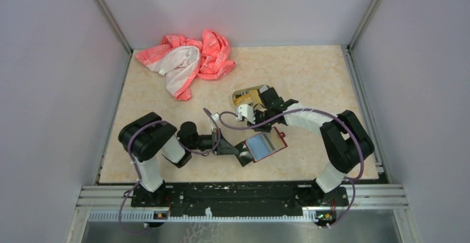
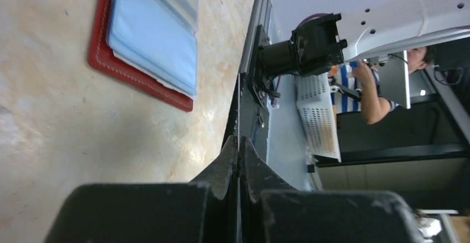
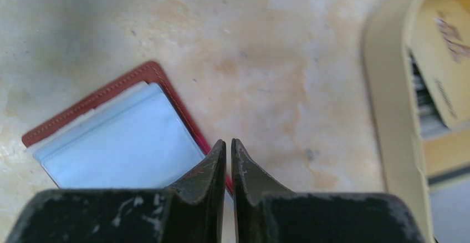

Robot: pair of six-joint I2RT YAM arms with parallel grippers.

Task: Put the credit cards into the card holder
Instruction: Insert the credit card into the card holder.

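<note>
Pressed nearly together and apparently empty, the right gripper (image 3: 228, 143) hangs beside the credit cards (image 3: 440, 65) in the tin tray (image 3: 388, 104), with the card holder (image 3: 119, 143) toward the worktop's near edge.

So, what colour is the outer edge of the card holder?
The card holder border is dark red, clearest in left wrist view.

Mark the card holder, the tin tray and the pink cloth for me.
card holder (image 1: 264, 145), top external view, on its pale open inner pocket.
tin tray (image 3: 391, 110), right wrist view, on its tan rim.
pink cloth (image 1: 191, 60), top external view, on its crumpled middle.
</note>
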